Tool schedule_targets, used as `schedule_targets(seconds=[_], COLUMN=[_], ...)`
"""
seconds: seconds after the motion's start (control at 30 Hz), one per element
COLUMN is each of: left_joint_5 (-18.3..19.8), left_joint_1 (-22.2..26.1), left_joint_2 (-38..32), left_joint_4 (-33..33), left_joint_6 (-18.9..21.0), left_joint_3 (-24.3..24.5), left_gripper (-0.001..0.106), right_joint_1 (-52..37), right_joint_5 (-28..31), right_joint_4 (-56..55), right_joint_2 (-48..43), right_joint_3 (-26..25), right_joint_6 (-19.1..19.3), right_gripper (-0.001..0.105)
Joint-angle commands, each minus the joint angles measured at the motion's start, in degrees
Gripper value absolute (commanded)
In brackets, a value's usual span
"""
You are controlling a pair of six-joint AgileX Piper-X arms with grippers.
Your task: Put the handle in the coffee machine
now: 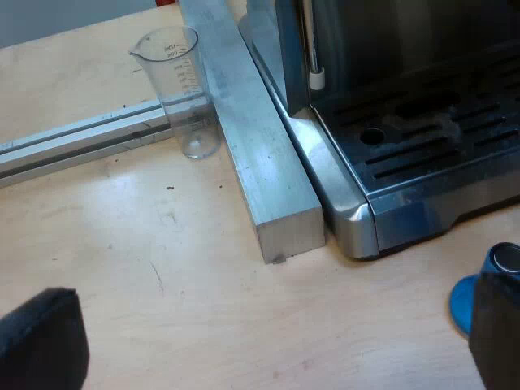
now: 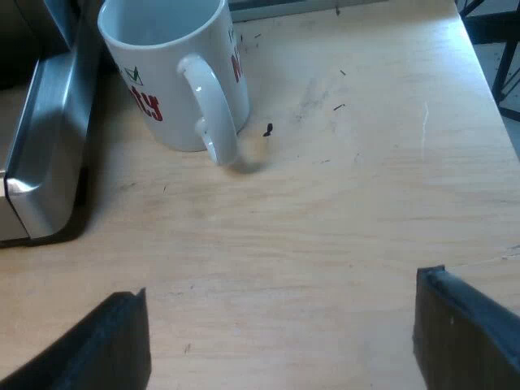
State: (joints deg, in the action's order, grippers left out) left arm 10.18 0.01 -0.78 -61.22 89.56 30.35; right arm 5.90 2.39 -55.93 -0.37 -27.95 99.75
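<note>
Table [image 1: 203,325]: pale wood top, grain visible, with fine scratches and small dark specks. On the table a square-section aluminium bar [image 1: 260,162] lies flat. A slotted aluminium rail [image 1: 73,142] runs toward its side; whether they touch cannot be told. Past one table edge, a flat grey surface [image 1: 49,20]. Past another edge, pale floor [image 2: 497,58] and dark frame legs [image 2: 491,28]. Light even, shadows soft.

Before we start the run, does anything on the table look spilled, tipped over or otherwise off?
Nothing much. The mug and the measuring glass stand upright, and the wooden table looks dry. Only a few small dark specks lie on it beside the mug; what they are, I cannot tell.
</note>
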Motion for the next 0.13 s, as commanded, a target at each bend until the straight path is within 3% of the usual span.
schedule_targets(seconds=[0.03,0.13], left_joint_5=[-0.34,-0.34], left_joint_1=[-0.13,-0.13], left_joint_2=[-8.0,-8.0], left_joint_4=[1.02,1.02], left_joint_6=[0.56,0.56], left_joint_3=[0.04,0.04], left_gripper=[0.097,0.097], right_joint_1=[-0.38,-0.38], right_joint_5=[-0.03,-0.03], right_joint_4=[0.44,0.44], right_joint_2=[-2.5,-2.5], right_joint_3=[-0.38,-0.38], right_joint_6=[0.27,0.27], right_gripper=[0.069,0.069])
